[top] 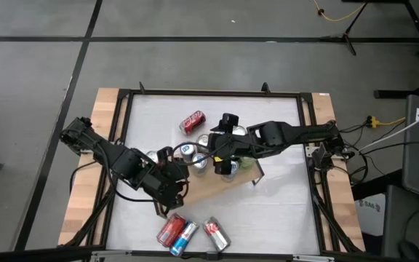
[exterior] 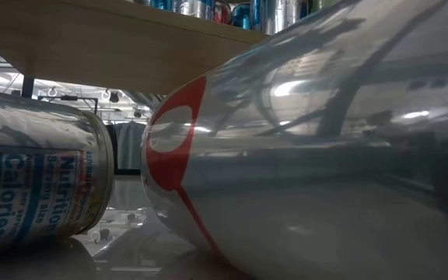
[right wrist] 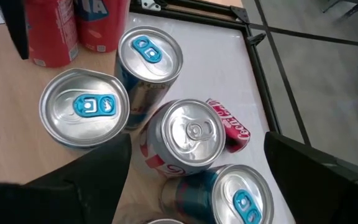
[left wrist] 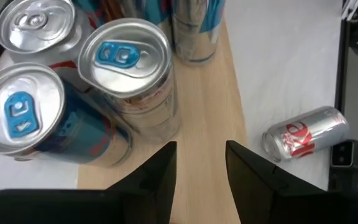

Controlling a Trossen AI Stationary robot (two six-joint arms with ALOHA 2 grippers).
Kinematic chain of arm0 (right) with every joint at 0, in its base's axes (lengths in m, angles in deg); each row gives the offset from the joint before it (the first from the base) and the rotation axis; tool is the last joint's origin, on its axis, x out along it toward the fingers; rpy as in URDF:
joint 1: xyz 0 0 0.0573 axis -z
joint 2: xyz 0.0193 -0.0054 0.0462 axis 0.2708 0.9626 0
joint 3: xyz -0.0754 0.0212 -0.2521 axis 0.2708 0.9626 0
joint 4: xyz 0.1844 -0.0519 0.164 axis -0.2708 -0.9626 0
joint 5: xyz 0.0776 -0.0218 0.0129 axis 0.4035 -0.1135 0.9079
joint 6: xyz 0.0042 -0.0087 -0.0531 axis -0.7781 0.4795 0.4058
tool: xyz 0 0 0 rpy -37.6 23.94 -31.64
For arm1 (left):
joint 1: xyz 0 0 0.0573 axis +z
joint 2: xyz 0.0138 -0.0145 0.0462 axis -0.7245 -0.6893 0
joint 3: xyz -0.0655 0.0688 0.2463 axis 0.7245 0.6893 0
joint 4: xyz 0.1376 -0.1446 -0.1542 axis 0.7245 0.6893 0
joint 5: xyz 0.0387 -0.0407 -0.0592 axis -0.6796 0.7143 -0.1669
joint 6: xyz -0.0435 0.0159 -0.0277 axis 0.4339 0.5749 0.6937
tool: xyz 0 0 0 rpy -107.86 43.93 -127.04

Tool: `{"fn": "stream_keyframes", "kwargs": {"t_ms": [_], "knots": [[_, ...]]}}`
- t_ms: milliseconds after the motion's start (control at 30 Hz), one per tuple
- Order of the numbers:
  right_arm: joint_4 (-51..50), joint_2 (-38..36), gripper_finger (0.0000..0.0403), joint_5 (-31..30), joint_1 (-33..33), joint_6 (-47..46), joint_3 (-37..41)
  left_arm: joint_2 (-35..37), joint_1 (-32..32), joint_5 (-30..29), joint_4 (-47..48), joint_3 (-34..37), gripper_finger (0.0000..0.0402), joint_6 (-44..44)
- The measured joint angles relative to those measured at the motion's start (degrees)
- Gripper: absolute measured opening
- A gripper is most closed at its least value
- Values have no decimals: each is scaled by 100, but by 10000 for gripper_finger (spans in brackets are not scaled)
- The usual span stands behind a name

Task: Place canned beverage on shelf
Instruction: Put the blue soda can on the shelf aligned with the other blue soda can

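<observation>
Right gripper (top: 225, 161) is held over the upright cans (right wrist: 191, 134) crowded on the shelf (top: 217, 185), jaws wide, nothing gripped; a neighbouring can may be clipped and toppled. Left gripper (top: 182, 175), beside the shelf, is only partly shut. White bench (top: 268, 211), grey floor beyond.

A: Looking down past the right gripper (right wrist: 197, 180), its two dark fingers (right wrist: 86, 180) spread wide either side of a silver-topped can (right wrist: 193, 134) with red on its side.

B: And around it?

A: Two cans with blue tabs: a broad one (right wrist: 84, 109) standing on the shelf (right wrist: 5, 106), and a slimmer blue one (right wrist: 149, 53) just beside it. Another blue-tabbed can (right wrist: 241, 196) sits close to the camera.

B: Anything lying down?

A: A red can (right wrist: 234, 132) on its side on the white tabletop (right wrist: 197, 43), peeking out behind the silver-topped one. Two red cans (right wrist: 73, 22) stand at the far edge.
</observation>
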Motion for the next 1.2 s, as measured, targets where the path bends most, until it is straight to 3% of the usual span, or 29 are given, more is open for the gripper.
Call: {"fn": "stream_keyframes", "kwargs": {"t_ms": [567, 1200], "knots": [[-142, 276, 356, 46, 0, -13, -8, -9, 252, -3, -421, 0, 126, 0], [-79, 448, 356, 162, 0, -10, -4, -13, 250, 4, 270, 0, 126, 6]]}}
